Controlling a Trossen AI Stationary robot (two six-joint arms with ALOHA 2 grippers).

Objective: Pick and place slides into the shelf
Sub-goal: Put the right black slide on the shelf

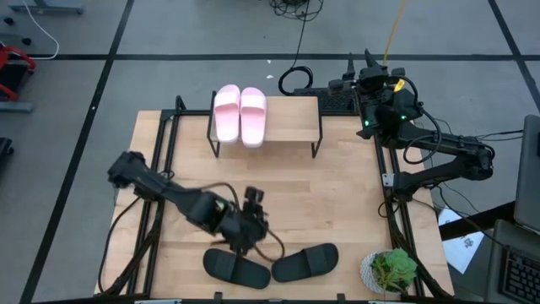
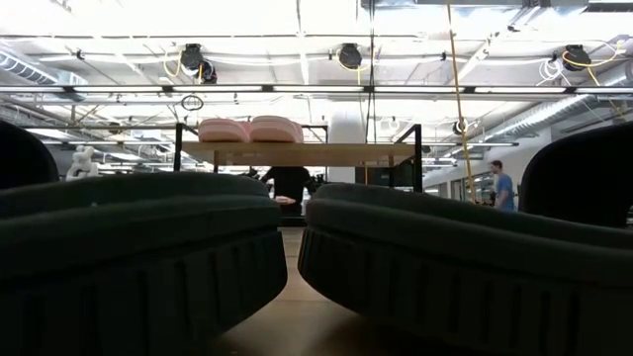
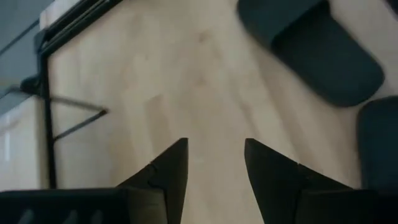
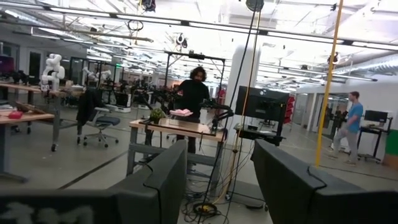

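Observation:
The two pale pink slides [image 1: 240,114] lie side by side on the left half of the shelf's plank top [image 1: 291,118], also seen in the low view [image 2: 247,129]. The two black slides lie soles down on the table by its near edge, one on the left [image 1: 236,268] and one on the right [image 1: 305,263]. They fill the low view's foreground [image 2: 129,257] [image 2: 465,267]. My left gripper [image 1: 251,203] [image 3: 214,146] hovers open over bare table just beyond the black slides [image 3: 311,46], touching nothing. My right gripper [image 1: 364,59] [image 4: 217,149] waits open past the table's far right corner, facing the room.
A potted plant [image 1: 390,270] stands at the table's near right corner. Black rails [image 1: 156,152] run along the table's left and right sides. The shelf's right half is bare plank. People [image 4: 193,93] stand in the room beyond the table.

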